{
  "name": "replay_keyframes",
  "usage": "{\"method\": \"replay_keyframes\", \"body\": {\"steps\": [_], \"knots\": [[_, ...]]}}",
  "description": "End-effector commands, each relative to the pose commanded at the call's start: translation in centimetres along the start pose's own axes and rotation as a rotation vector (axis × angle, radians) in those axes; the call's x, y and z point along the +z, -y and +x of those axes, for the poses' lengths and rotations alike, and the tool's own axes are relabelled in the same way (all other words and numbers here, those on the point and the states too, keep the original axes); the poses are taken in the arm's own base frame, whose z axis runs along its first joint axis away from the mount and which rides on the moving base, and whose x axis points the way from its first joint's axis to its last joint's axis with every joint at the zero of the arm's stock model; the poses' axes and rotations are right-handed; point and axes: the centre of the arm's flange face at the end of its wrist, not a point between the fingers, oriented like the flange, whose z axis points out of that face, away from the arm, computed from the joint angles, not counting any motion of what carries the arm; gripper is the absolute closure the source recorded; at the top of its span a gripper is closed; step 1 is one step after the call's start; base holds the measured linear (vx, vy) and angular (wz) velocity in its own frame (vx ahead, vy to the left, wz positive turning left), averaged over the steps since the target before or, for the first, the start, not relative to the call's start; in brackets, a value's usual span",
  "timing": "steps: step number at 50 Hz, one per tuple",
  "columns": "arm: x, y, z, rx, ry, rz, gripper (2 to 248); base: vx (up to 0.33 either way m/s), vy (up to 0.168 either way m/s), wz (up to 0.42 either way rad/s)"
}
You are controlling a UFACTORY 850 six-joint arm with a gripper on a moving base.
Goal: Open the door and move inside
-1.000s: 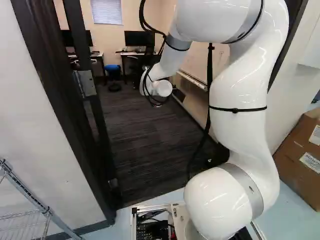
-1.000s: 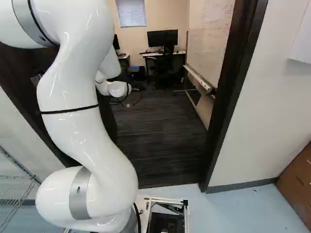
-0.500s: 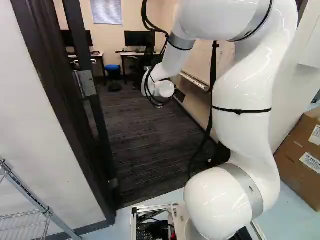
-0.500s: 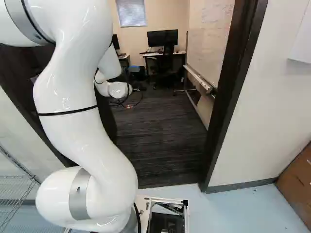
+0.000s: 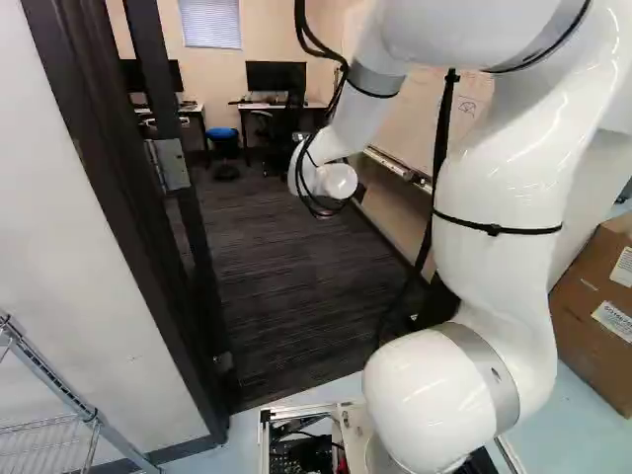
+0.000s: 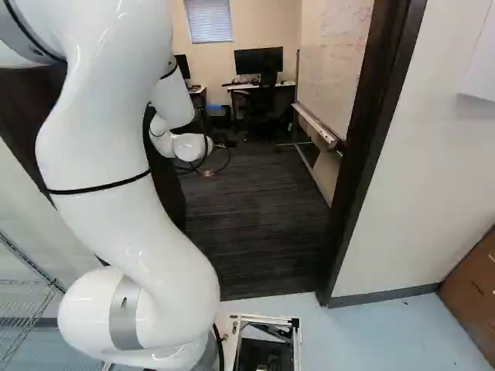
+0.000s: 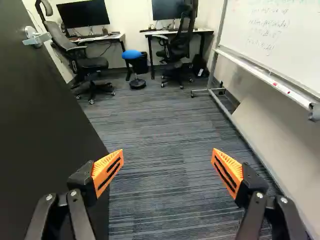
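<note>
Now my arm (image 5: 499, 188) has leaned back slightly, pincer (image 7: 167, 161) wide open, empty; door (image 7: 45, 130) stands open, so entering seems possible.

Fingers (image 7: 77, 200) black, pads (image 7: 107, 171) orange with black slots, arm (image 5: 499, 188) behind them glossy white with grey bands and black straps. Beside one finger: door (image 7: 40, 130) plain near-black, handle (image 7: 37, 38) silver; off past the other: whiteboard (image 7: 280, 45) white with green and dark scribbles, tray (image 7: 280, 86) pale grey with red spots. Under and ahead of the fingers: carpet (image 7: 160, 145) dark grey, fine lighter streaks, then stool (image 7: 131, 54) blue-seated, monitors (image 7: 83, 14) black, desktops (image 7: 100, 37) white, chair (image 7: 90, 64) dark grey.
</note>
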Motion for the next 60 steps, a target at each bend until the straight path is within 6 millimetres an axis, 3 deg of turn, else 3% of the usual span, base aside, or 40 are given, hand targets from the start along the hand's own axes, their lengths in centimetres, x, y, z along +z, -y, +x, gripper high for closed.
{"method": "replay_keyframes", "body": {"steps": [21, 41, 60], "knots": [[-5.4, -2.3, -2.1, -0.007, -0.010, -0.025, 3, 0.000, 0.000, 0.000], [-11.2, -4.4, -5.3, -0.013, -0.020, -0.050, 3, 0.000, 0.000, 0.000], [-15.5, -5.5, -8.1, -0.017, -0.027, -0.068, 3, 0.000, 0.000, 0.000]]}}
